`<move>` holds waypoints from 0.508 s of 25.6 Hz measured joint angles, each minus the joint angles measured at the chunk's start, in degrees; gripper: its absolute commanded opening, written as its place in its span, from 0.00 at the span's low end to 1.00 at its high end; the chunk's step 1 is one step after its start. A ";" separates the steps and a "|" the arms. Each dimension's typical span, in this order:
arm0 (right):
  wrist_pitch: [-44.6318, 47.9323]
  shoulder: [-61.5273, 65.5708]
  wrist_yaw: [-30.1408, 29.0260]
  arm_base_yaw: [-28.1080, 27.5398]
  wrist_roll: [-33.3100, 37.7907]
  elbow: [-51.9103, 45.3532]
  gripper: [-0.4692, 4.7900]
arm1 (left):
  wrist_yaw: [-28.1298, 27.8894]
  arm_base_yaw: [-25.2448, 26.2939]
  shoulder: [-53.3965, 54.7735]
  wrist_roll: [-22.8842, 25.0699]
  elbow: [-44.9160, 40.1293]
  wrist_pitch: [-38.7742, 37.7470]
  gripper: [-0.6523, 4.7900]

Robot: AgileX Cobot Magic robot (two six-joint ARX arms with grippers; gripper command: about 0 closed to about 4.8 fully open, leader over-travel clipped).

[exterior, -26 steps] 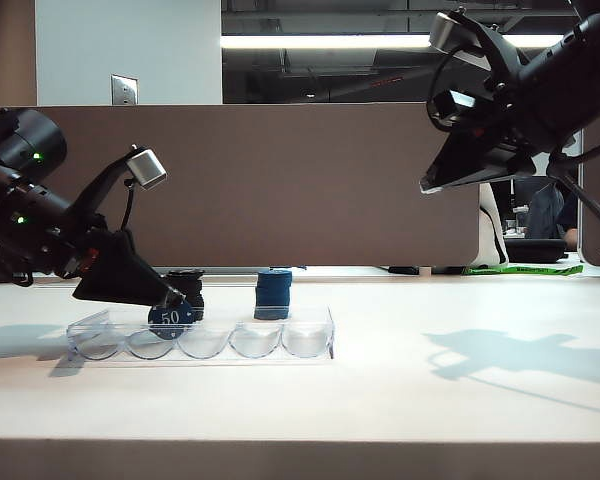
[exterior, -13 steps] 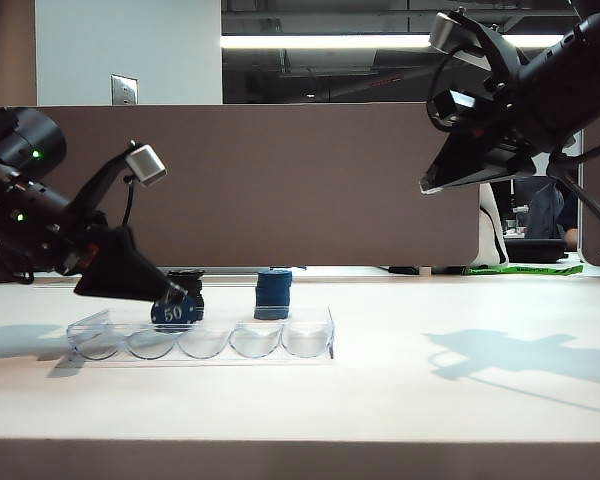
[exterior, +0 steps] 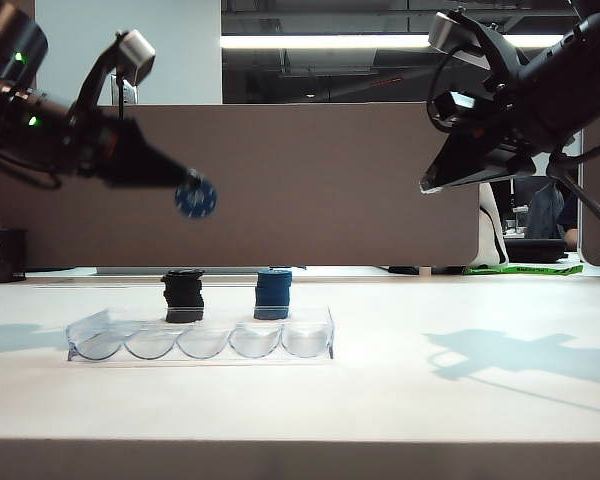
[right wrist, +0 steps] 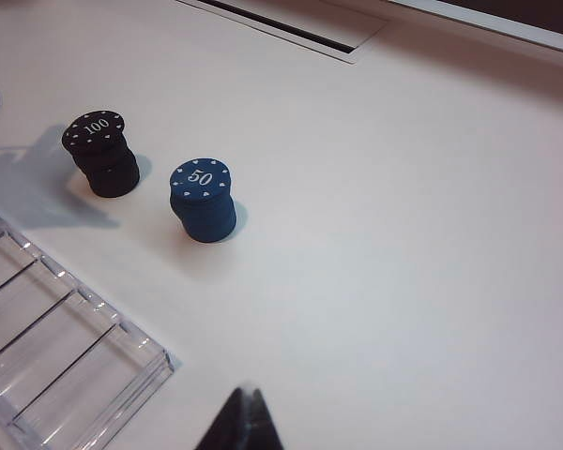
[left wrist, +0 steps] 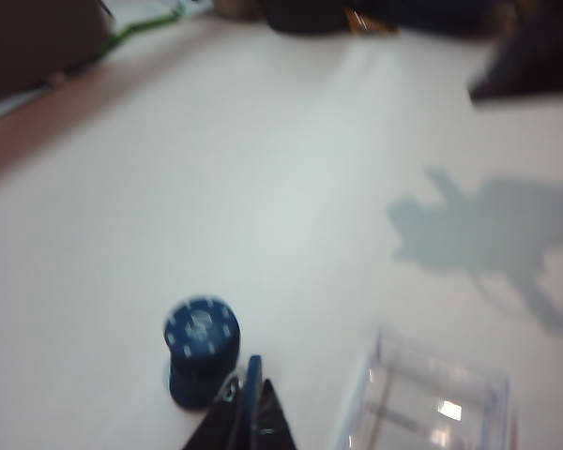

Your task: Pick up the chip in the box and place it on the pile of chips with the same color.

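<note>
Nearest, lower left: long clear plastic scalloped tray [exterior: 200, 340], slots bare. Behind it, short stack of round black chips [exterior: 184, 296] and short stack of blue chips [exterior: 273, 295]. Upper left: left gripper [exterior: 188, 188] clamped on round dark blue chip [exterior: 196, 199], high above the tray. Upper right: right gripper [right wrist: 247, 412], jaws seemingly together, holding nothing.

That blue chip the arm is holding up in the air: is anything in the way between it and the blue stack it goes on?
Nothing visible blocks it. The left gripper holds the chip high above the black stack; the blue stack stands apart with open air over it. The right gripper hangs off to the side.
</note>
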 measured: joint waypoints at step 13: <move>-0.02 0.00 0.02 -0.02 0.00 0.00 0.08 | -13.09 -5.05 0.00 -45.11 -0.02 23.08 0.11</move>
